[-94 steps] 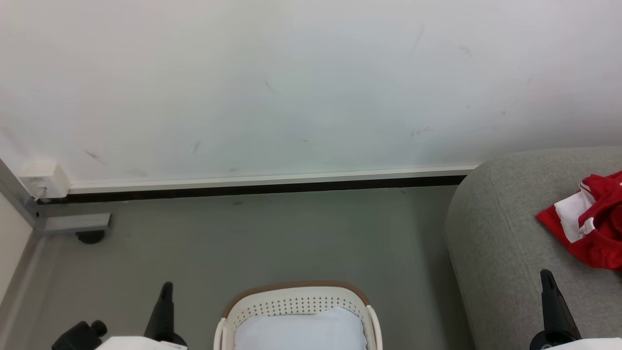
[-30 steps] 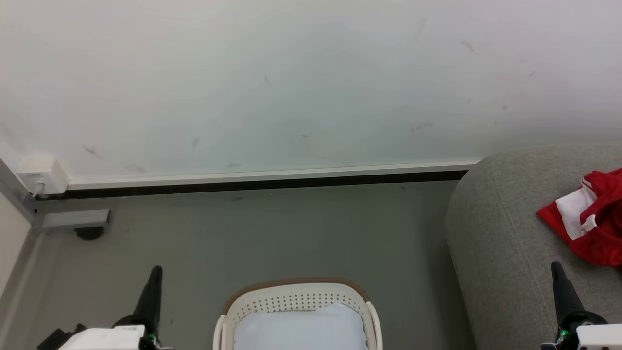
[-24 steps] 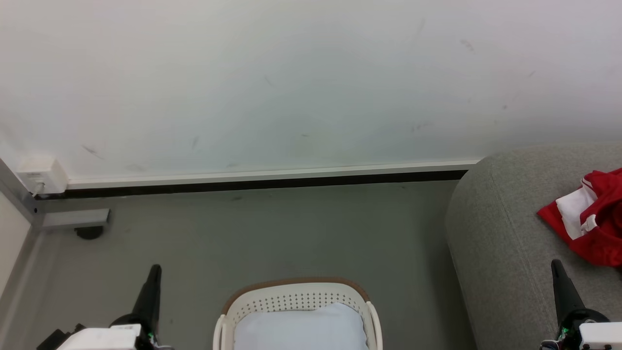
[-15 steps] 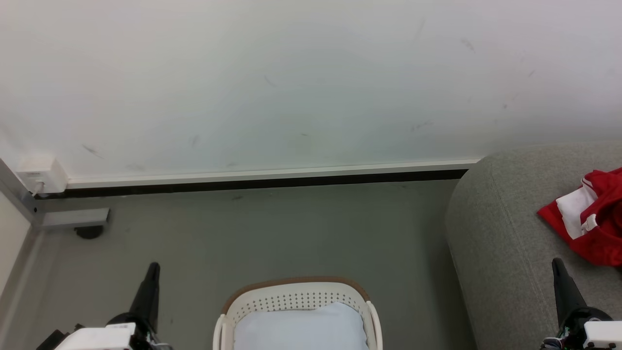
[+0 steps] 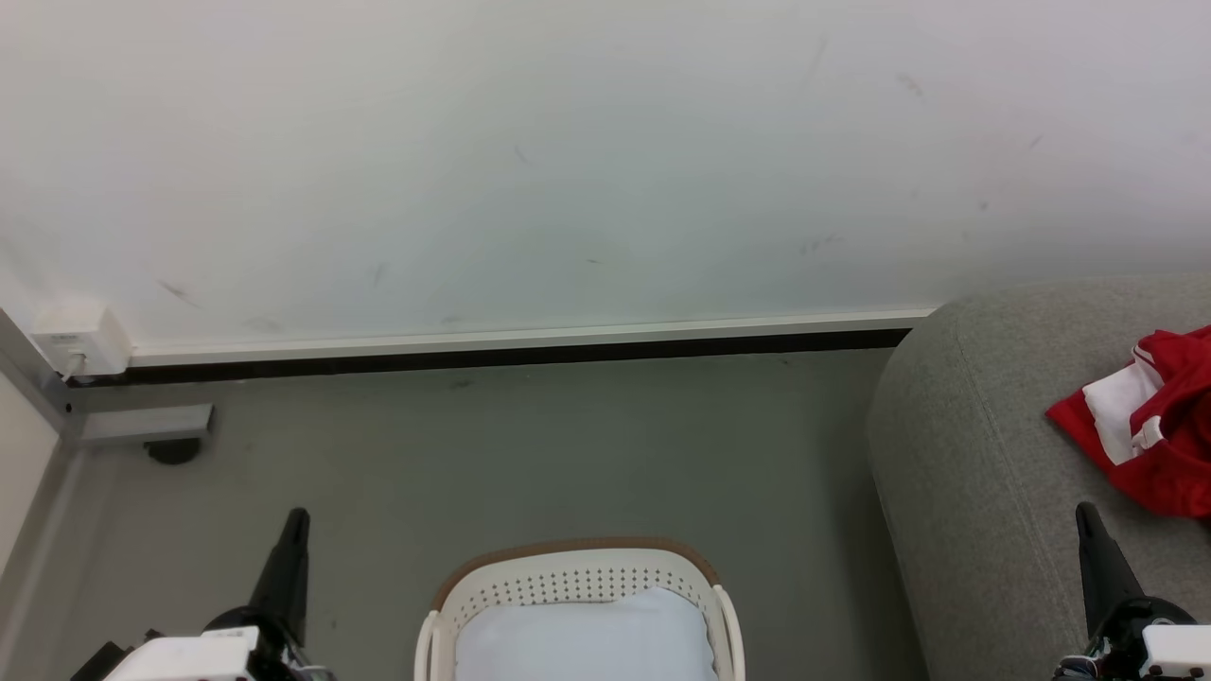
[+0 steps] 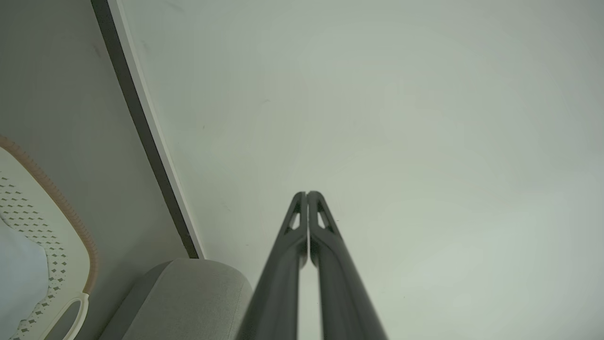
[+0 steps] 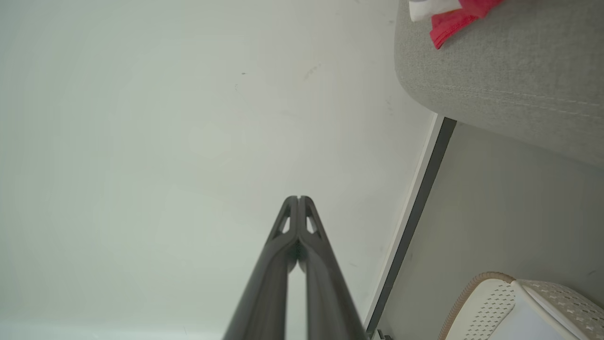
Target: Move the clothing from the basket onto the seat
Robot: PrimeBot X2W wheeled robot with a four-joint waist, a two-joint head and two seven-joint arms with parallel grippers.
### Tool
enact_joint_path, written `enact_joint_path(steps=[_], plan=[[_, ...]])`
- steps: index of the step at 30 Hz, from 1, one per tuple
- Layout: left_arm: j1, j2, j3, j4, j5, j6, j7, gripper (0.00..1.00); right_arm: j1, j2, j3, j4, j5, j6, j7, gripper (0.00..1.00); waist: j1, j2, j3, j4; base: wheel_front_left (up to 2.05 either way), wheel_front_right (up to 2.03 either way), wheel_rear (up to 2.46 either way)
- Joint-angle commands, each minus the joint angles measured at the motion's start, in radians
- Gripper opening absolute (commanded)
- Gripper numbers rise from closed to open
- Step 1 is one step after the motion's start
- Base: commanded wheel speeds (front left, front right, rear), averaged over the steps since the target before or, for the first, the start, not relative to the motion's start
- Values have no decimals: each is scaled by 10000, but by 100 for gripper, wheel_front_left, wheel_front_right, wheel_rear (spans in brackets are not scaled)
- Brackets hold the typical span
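Red clothing (image 5: pixel 1156 430) with white panels lies crumpled on the grey seat (image 5: pixel 965 473) at the right edge of the head view; a corner of the clothing (image 7: pixel 448 21) also lies on the seat (image 7: pixel 509 94) in the right wrist view. The cream basket (image 5: pixel 577 577) with a brown rim stands bottom centre and holds a pale cushion (image 5: pixel 587 638). My left gripper (image 5: pixel 297 518) is shut and empty, left of the basket. My right gripper (image 5: pixel 1086 514) is shut and empty, over the seat's front. In both wrist views the fingers (image 6: pixel 306 196) (image 7: pixel 298 200) are pressed together, pointing at the wall.
A white wall with a dark baseboard (image 5: pixel 511 355) runs behind the grey floor (image 5: pixel 530 454). A metal frame foot with a caster (image 5: pixel 170 445) and a white box (image 5: pixel 80 345) sit at the far left. The basket (image 6: pixel 56 212) and the seat (image 6: pixel 188 293) lie at the left wrist view's lower left.
Both grippers have moved slightly away from the bottom edge of the head view, the left one also drifting left. Clothing, basket and seat have stayed put.
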Motion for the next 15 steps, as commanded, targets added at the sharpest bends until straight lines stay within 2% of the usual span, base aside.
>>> enact_joint_path(steps=[1, 15], plan=[[-84, 69, 18, -31, -130, -56, 39, 0, -118, 8, -28, 24, -2, -21, -2, 0, 0, 0, 0, 0, 0, 0, 0], [-83, 69, 13, -30, -131, -57, 37, 0, -121, 24, -57, 25, -41, -21, 34, 0, 0, 0, 0, 0, 0, 0, 0]])
